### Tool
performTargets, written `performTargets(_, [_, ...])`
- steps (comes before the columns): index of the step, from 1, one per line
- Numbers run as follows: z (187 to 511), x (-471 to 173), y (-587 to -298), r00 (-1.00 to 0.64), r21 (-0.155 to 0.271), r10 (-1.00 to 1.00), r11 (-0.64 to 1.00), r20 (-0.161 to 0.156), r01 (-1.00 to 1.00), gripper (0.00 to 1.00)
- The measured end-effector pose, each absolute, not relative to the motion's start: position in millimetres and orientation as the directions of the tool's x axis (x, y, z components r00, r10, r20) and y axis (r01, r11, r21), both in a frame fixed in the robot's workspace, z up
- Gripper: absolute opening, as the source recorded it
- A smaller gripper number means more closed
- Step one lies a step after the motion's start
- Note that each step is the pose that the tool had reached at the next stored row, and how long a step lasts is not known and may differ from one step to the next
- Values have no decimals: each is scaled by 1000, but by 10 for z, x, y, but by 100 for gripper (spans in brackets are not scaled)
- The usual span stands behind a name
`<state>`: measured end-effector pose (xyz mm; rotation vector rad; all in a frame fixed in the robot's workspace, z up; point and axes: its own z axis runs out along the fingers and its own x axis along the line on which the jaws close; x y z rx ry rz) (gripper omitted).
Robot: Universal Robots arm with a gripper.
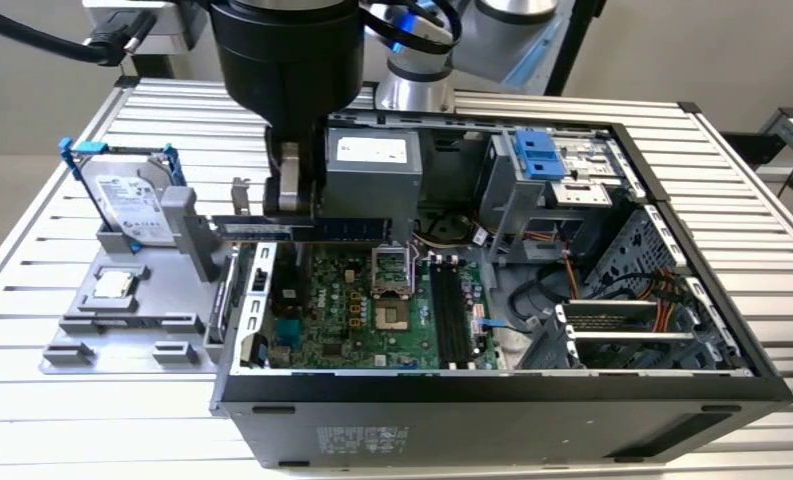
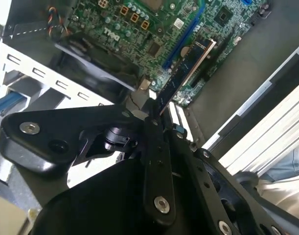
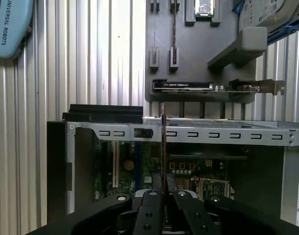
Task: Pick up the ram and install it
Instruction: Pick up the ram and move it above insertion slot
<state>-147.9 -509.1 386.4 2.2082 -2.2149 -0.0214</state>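
Observation:
My gripper [image 1: 292, 215] is shut on the ram [image 1: 303, 228], a thin dark stick held level above the open computer case's edge on the exterior view's left. In the second wrist view the ram [image 2: 186, 71] juts out from the black fingers [image 2: 154, 122] over the green motherboard [image 2: 139, 24]. Seen edge-on in the first wrist view, the ram [image 3: 163, 147] is a thin line rising from the gripper [image 3: 162, 193] across the case wall [image 3: 198, 133]. The motherboard's black slots [image 1: 447, 310] lie lower and toward the exterior view's right of the ram.
A grey fixture [image 1: 136, 325] on the exterior view's left carries a hard drive in a blue frame [image 1: 129, 205] and a square silver chip [image 1: 113, 287]. An expansion card [image 3: 213, 86] lies on the fixture's edge. Inside the case are a power supply [image 1: 369, 165], a drive cage [image 1: 543, 160] and cables [image 1: 623, 290].

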Motion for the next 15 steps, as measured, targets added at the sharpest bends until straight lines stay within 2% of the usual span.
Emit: performTargets(15, [3864, -1247, -5091, -3, 20, -1000, 3, 0, -1000, 0])
